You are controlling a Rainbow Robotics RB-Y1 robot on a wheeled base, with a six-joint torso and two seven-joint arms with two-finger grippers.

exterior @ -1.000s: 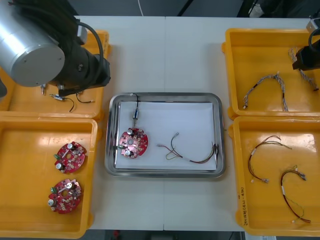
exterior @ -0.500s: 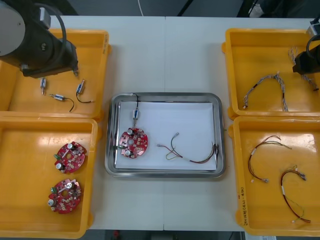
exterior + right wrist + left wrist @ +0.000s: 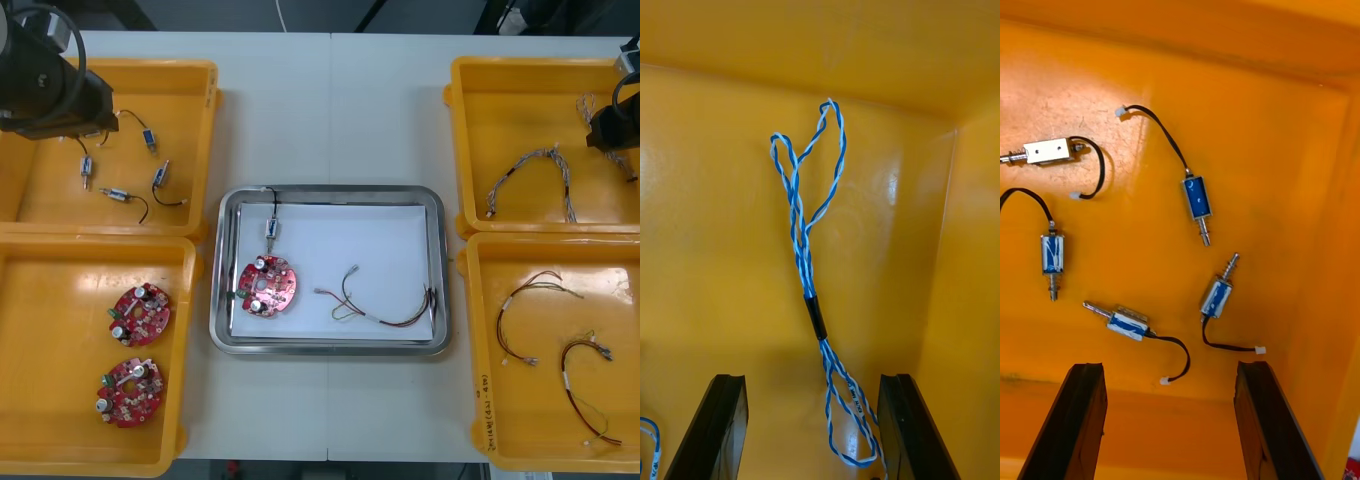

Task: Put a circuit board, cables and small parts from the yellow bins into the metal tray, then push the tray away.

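Observation:
The metal tray (image 3: 436,262), white inside, holds a round red circuit board (image 3: 262,287), a small metal part (image 3: 271,228) and a red and yellow cable (image 3: 385,308). My left gripper (image 3: 1172,427) hangs open over the far left yellow bin (image 3: 196,88), above several small metal parts (image 3: 1197,199) with black leads. My right gripper (image 3: 814,431) is open over the far right yellow bin (image 3: 500,95). A twisted blue and white cable (image 3: 806,247) lies under it, its lower loop between the fingers (image 3: 904,427).
The near left bin (image 3: 60,258) holds two more circuit boards (image 3: 140,314). Twisted cables (image 3: 545,170) lie in the far right bin, red and yellow cables (image 3: 530,310) in the near right bin (image 3: 478,330). My left arm (image 3: 40,70) covers its bin's far corner.
My left arm has drawn back from beside the tray toward the far left corner, uncovering the small parts in its bin. The right arm has barely shifted.

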